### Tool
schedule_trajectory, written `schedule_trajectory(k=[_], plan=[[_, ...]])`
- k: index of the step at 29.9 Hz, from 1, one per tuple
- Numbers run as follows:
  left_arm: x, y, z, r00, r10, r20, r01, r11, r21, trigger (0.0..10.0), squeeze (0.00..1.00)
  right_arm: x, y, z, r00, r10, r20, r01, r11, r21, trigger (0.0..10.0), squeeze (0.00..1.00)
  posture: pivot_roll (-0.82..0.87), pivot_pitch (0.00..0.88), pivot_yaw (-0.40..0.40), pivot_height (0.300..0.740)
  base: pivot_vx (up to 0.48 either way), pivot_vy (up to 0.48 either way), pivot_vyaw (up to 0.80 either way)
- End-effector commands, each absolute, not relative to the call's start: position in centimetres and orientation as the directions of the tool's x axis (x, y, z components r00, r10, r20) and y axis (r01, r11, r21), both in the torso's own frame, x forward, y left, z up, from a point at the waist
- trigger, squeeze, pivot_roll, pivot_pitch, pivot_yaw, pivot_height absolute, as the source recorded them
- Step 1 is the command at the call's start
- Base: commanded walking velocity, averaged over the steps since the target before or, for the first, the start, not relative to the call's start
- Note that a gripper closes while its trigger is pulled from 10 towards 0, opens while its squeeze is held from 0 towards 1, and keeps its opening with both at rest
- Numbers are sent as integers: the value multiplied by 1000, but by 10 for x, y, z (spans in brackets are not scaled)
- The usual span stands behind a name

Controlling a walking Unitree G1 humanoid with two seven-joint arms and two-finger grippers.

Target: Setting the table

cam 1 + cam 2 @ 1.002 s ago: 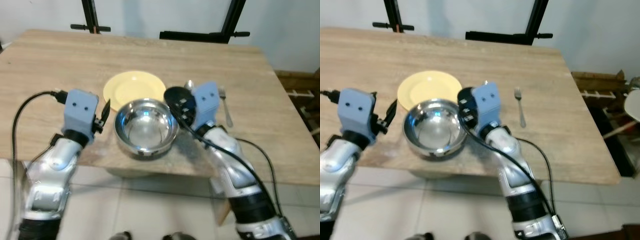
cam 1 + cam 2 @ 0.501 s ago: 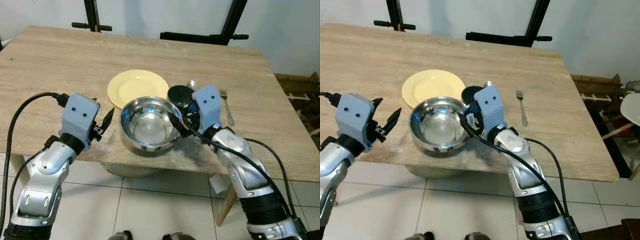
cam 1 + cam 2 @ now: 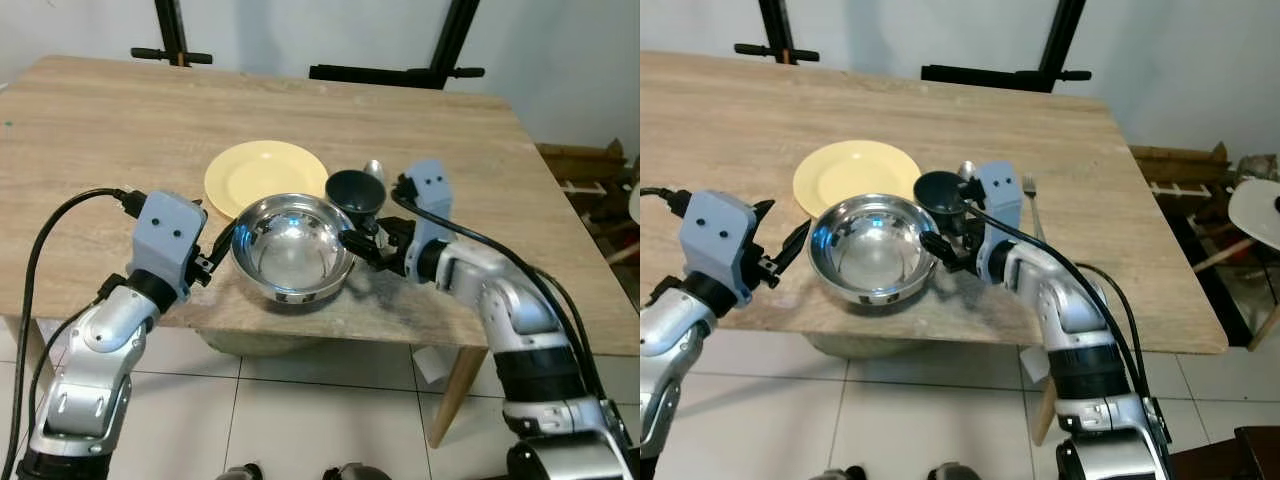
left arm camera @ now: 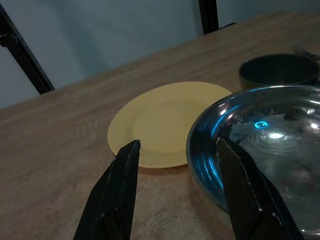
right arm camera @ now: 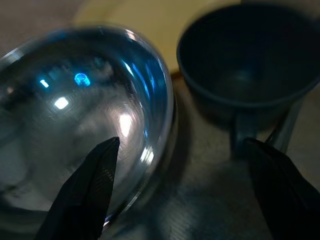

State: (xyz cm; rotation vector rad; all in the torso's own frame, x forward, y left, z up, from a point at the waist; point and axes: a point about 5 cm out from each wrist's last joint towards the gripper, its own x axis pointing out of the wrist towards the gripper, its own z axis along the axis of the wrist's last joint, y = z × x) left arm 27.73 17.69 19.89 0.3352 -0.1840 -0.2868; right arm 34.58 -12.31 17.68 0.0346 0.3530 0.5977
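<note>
A pale wooden tabletop (image 3: 90, 130) carries a shiny round steel bowl (image 3: 292, 247) near its front edge. Touching the bowl's far side lies a flat round yellow plate (image 3: 262, 175). A small dark cup (image 3: 355, 190) stands just right of the bowl. The left hand (image 4: 177, 197) is spread beside the bowl's left rim; the right hand (image 5: 187, 187) is spread beside its right rim.
</note>
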Motion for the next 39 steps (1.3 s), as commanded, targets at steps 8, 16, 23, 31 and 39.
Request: schedule_trajectory(k=[8, 16, 23, 31, 39], plan=[[271, 180, 198, 953, -279, 119, 222, 909, 353, 10000, 0, 338, -112, 144, 670, 590, -451, -577, 796, 185, 5137, 0, -63, 61, -41, 740, 0, 0, 0], [270, 178, 197, 957, -265, 117, 210, 914, 347, 10000, 0, 345, -111, 159, 710, 618, -338, -548, 786, 286, 0, 0, -67, 65, -41, 740, 0, 0, 0], [273, 176, 196, 957, -267, 116, 214, 914, 345, 10000, 0, 347, -115, 173, 740, 617, -269, -544, 783, 300, 0, 0, -74, 63, -36, 740, 0, 0, 0], [275, 175, 197, 955, -272, 116, 219, 913, 344, 10000, 0, 339, -117, 189, 757, 627, -187, -544, 762, 352, 0, 0, -83, 58, -24, 740, 0, 0, 0], [277, 174, 198, 955, -274, 117, 219, 913, 345, 10000, 0, 334, -122, 192, 808, 570, -147, -495, 793, 356, 0, 0, -82, 57, -22, 740, 0, 0, 0]])
